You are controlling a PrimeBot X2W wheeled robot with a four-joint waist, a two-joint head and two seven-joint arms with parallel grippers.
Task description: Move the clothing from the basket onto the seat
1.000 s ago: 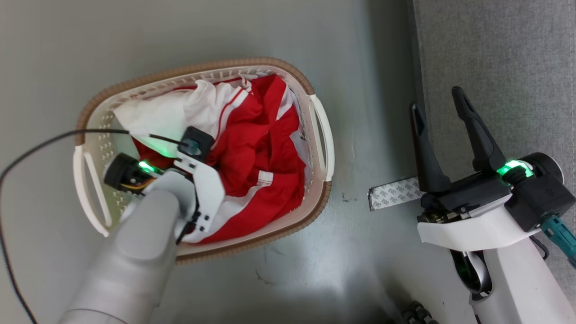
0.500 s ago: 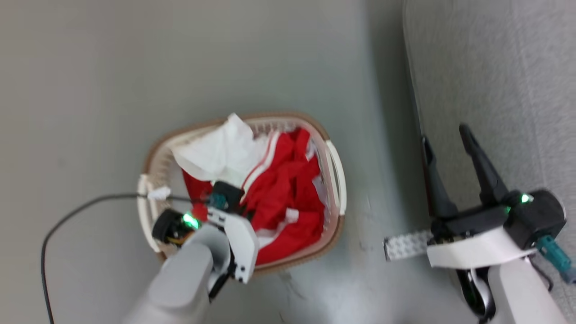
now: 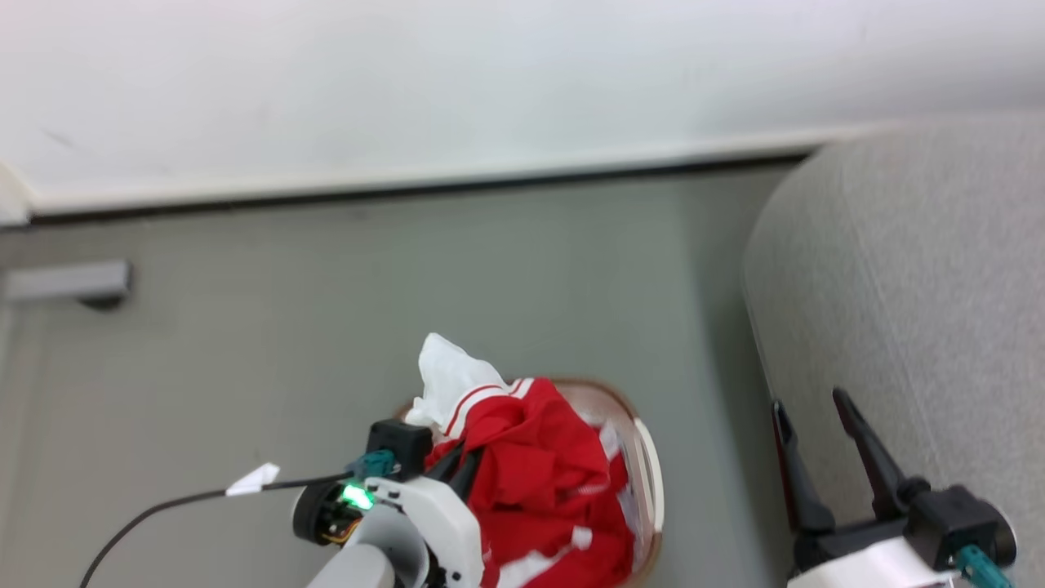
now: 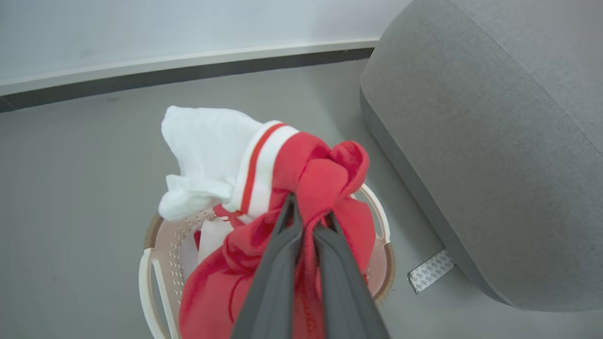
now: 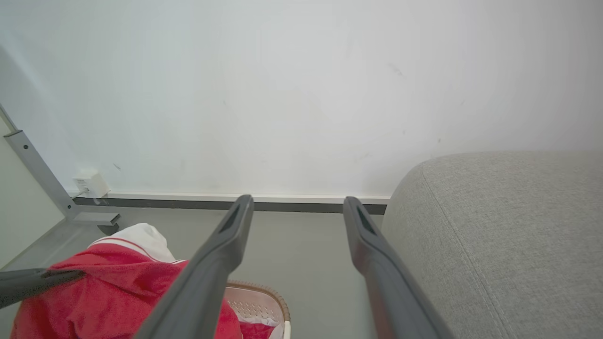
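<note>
- The clothing [image 4: 320,179] was a red bunch with white stripes, hanging partly over the basket [image 4: 151,231].
- The left gripper [image 4: 308,208] pinched it; the right gripper [image 5: 297,201] stood wide, empty.
- Bare floor [image 4: 405,212] lay between basket and seat [image 4: 494,141].

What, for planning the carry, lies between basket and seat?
Left wrist view: bare grey floor between the off-white perforated plastic basket and light grey fabric seat, save a patterned tape strip.
</note>
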